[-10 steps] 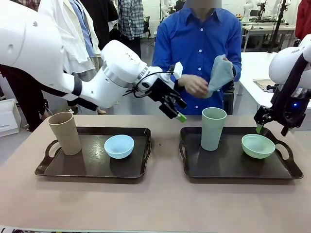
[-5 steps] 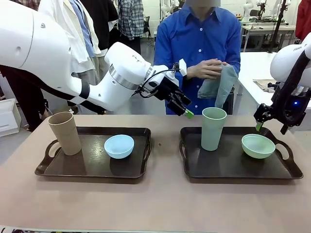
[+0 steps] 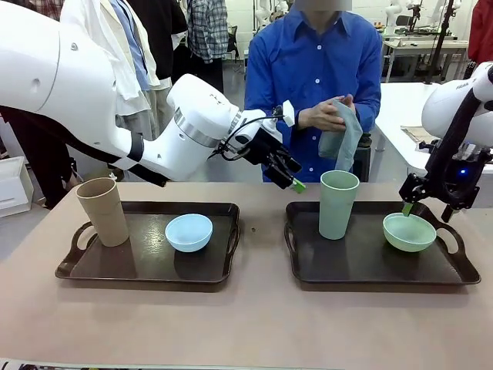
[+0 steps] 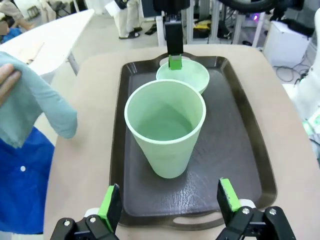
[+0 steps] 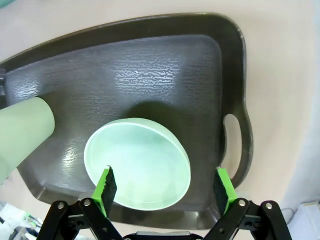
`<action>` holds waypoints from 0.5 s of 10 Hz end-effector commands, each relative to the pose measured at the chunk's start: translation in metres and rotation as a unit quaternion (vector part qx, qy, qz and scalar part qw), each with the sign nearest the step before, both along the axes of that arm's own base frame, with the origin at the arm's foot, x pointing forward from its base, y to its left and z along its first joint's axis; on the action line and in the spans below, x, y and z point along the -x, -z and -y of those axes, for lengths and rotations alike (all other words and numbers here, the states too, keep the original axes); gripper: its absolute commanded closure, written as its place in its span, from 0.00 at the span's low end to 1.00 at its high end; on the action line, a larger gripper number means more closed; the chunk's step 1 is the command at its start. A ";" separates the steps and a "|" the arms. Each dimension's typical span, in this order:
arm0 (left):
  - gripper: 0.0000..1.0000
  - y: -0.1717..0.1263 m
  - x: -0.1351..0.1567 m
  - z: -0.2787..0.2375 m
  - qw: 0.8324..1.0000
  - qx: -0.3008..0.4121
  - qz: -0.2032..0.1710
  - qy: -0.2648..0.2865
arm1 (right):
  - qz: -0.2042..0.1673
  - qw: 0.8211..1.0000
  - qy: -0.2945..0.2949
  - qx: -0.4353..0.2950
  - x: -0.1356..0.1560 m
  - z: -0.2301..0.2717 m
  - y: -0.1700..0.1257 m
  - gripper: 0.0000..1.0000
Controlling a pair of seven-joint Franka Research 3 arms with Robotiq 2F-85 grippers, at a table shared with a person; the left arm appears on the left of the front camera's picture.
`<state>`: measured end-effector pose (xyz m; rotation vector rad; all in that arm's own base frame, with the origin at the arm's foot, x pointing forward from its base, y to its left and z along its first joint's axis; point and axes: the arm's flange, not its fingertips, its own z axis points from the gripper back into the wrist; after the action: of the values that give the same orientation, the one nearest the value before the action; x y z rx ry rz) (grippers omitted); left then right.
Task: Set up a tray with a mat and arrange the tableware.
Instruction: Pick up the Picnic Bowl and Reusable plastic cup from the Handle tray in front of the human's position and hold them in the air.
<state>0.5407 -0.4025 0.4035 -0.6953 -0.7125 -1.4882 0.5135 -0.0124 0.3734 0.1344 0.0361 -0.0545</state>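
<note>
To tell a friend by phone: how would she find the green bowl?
Take the dark tray on the picture's right. Beside its tall green cup sits the bowl: low, wide, pale green, unlike the light blue bowl on the left tray.

Tan table [image 3: 246, 327] w/ L tray [image 3: 146, 268], R tray [image 3: 362, 264]

Left gripper [image 3: 293, 176] hangs in the air with its jaws apart and nothing between them. I read it as just left of the pale green cup [image 3: 338, 204], above the gap between the two dark trays. Right gripper [image 3: 426, 210], jaws also spread, sits over the far rim of the pale green bowl [image 3: 409, 232] — I cannot tell whether it touches.

Cup and bowl stand apart on the right tray [image 3: 362, 262]. On the left tray [image 3: 139, 258], the tan cup [image 3: 102, 212] is at the left end and the light blue bowl [image 3: 189, 232] is near the middle.

Across the table [image 3: 246, 324], a person's hands [image 3: 323, 116] hold a grey-green cloth [image 3: 343, 142] above the cup.
</note>
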 end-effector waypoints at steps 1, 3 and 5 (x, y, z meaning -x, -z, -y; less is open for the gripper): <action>0.00 0.012 0.004 -0.003 1.000 0.018 -0.005 -0.011 | -0.002 1.000 0.020 0.006 0.016 -0.002 0.000 0.00; 0.00 0.028 -0.003 0.002 0.999 0.029 -0.011 -0.007 | 0.001 0.999 0.039 0.006 0.031 0.007 0.008 0.00; 0.00 0.042 -0.014 0.016 0.999 0.025 -0.026 0.004 | 0.002 0.999 0.033 0.005 0.032 0.007 0.014 0.00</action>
<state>0.5468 -0.4114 0.3663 -0.7460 -0.6848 -1.4469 0.4841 -0.0218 0.3637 0.1338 0.0510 -0.1027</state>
